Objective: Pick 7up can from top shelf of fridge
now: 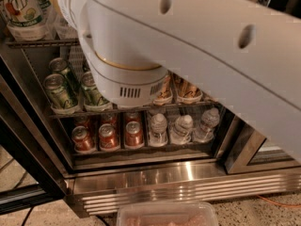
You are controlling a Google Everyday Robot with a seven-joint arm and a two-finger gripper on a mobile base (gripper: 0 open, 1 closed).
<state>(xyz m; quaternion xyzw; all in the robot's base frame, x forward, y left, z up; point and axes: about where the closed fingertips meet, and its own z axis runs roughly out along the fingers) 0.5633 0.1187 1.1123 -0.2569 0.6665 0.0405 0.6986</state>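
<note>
The tall white green-lettered 7up can (21, 8) stands upper left; the white robot arm (188, 46) hides the gripper, jaws unreadable.

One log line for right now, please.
arm: spans upper view, in front of fridge | tool: not in view | 7up can: upright, top shelf, far left, nothing touching it

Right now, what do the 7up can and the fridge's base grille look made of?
7up can: probably metal by its shape, glossy white printed coat. Base grille: ribbed brushed steel, streaky highlights. Gripper: out of view beyond the white arm.
</note>
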